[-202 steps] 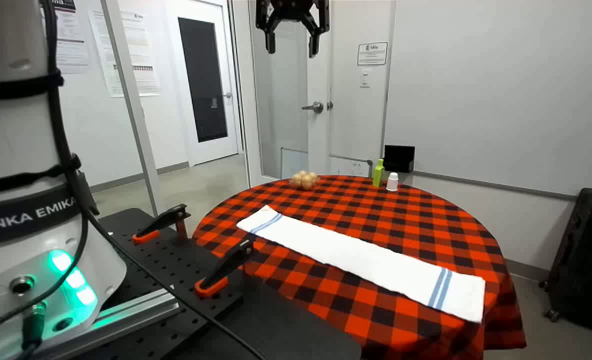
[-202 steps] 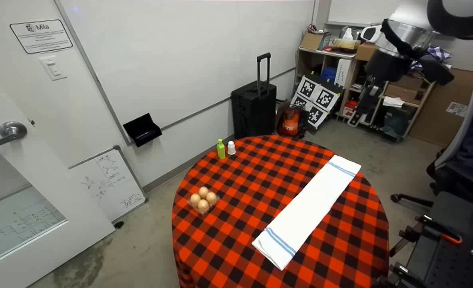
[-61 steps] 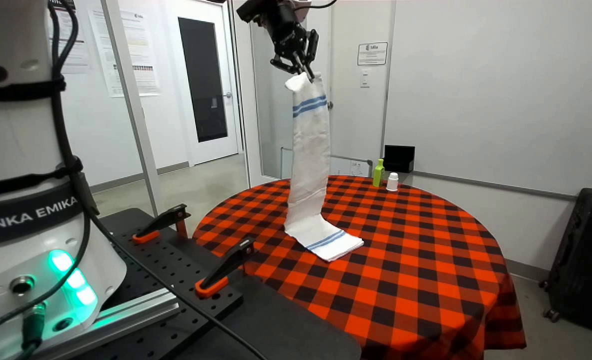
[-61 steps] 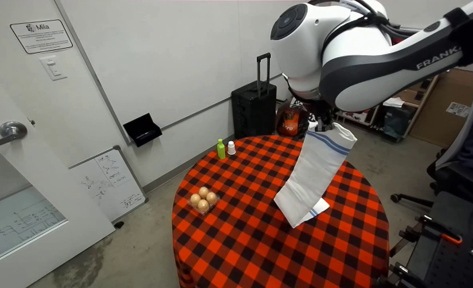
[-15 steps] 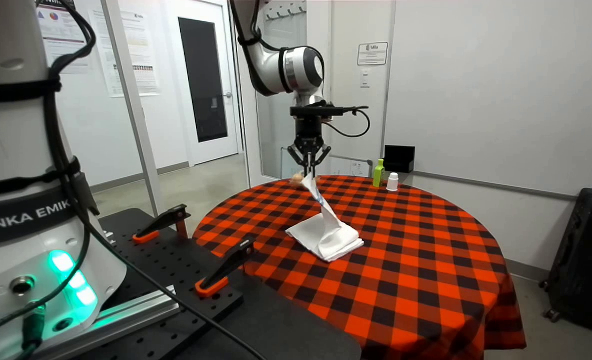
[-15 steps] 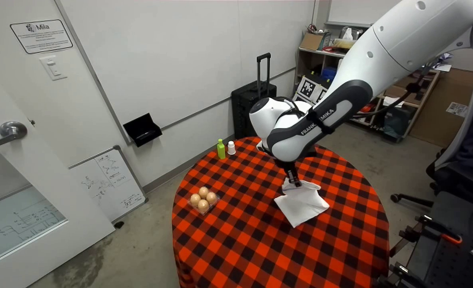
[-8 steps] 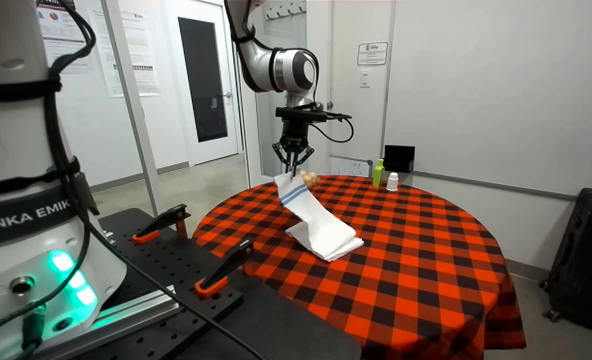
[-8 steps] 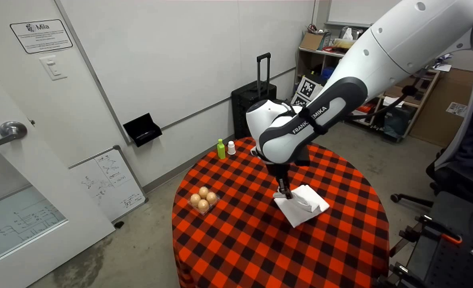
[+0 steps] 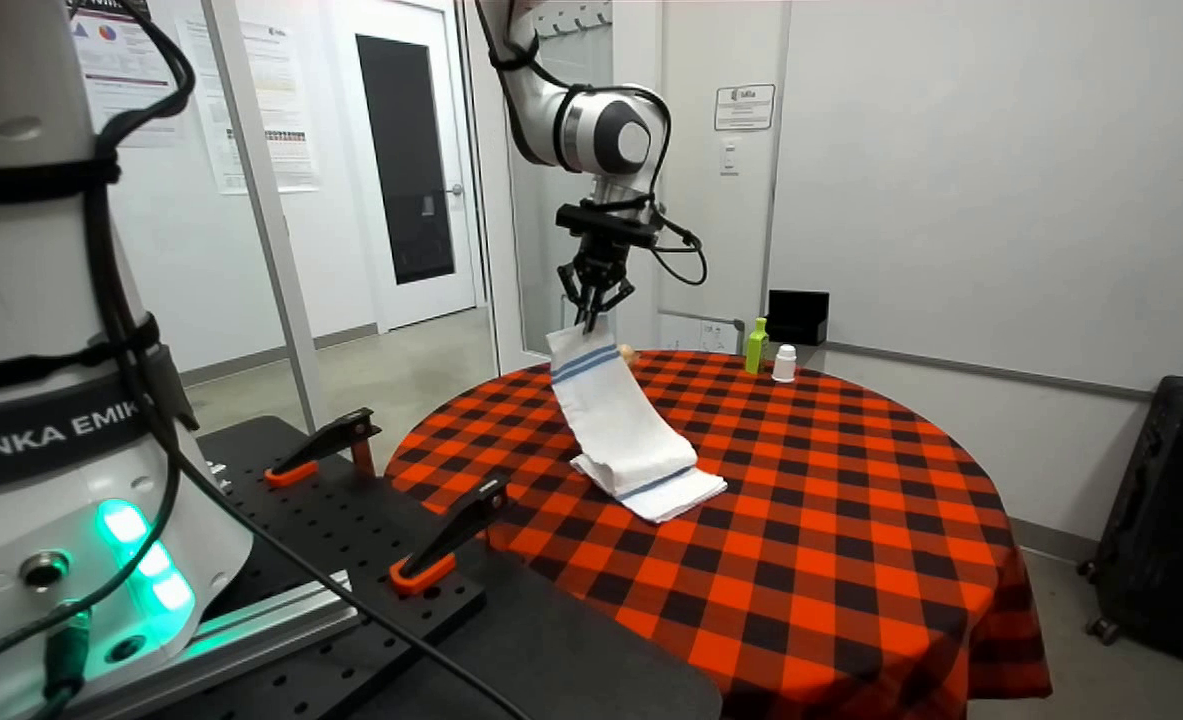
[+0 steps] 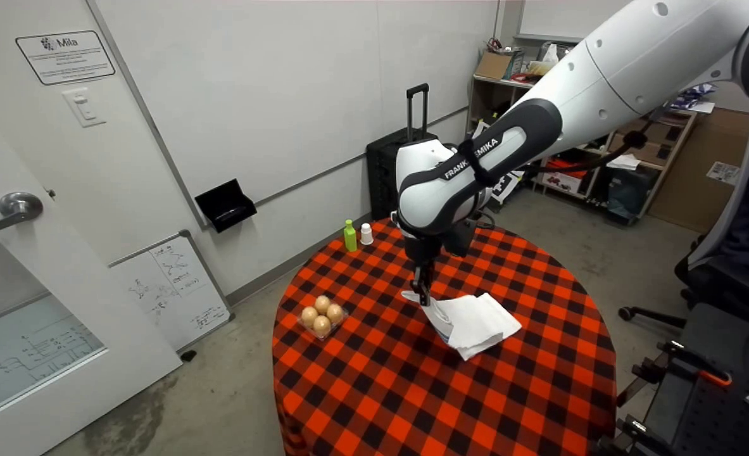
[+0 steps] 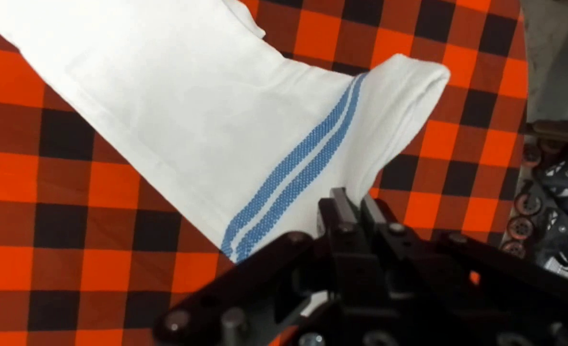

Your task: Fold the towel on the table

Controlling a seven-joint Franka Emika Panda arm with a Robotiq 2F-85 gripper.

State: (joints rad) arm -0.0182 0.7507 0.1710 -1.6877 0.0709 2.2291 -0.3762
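Observation:
The white towel (image 9: 619, 420) lies partly folded on the table (image 9: 831, 560), which wears a red-and-black check cloth. One end, marked by two blue stripes, rises off the stack to my gripper (image 9: 587, 328), whose fingers pinch the towel's edge above the tabletop. In the wrist view the gripper (image 11: 353, 197) is shut on the towel (image 11: 192, 96) just beyond the stripes, and a free corner curls up past the fingertips. From an exterior view, the folded layers of the towel (image 10: 482, 320) lie right of the gripper (image 10: 423, 301); the lower layers are mostly covered.
Several eggs in a clear carton (image 10: 322, 316) stand on the table near the lifted end. A green bottle (image 10: 350, 236) and a white shaker (image 10: 366, 234) stand near the table edge by the whiteboard. Black clamps (image 9: 451, 540) grip the robot's mounting plate.
Over ten seconds ago the towel lay long and flat; later its end hung high. In the last second the gripper carried that end toward the eggs, baring a stripe on a lower layer.

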